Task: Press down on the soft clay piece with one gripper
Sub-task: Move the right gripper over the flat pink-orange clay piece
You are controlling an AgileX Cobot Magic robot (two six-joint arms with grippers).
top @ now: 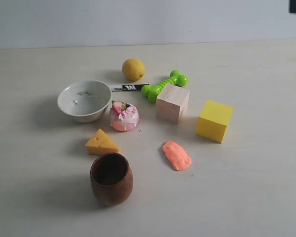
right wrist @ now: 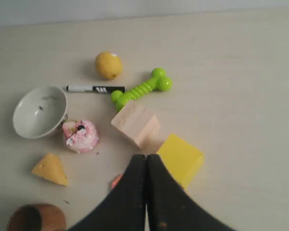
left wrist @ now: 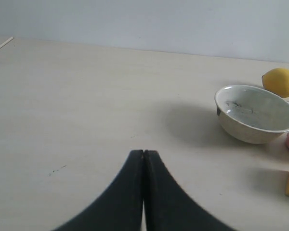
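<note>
Only a dark bit of the right arm shows in the exterior view, at the top right corner. In its wrist view the left hand point(left wrist: 143, 153) has its two dark fingers pressed flat together with nothing between them, held low over a bare stretch of the bench point(top: 246, 197), the bowl point(top: 84, 100) off to one side. The right hand point(right wrist: 146, 156) is also clamped tight on nothing and hangs high above the spread of things, its tips just beside the yellow cube point(top: 214, 120). The clay point(top: 176, 155) lies flat on the bench, apart from everything, in front of the wood cube point(top: 172, 102) and between the cup point(top: 111, 178) and the yellow cube. In the right wrist view only a sliver of it shows beside one finger. There is one of each thing, ten in all: clay, bowl, cup, wood cube, yellow cube, lemon point(top: 133, 69), pen point(top: 128, 87), green toy point(top: 164, 85), cake point(top: 124, 116) and cheese point(top: 101, 142). The cake stands just beside the bowl.
</note>
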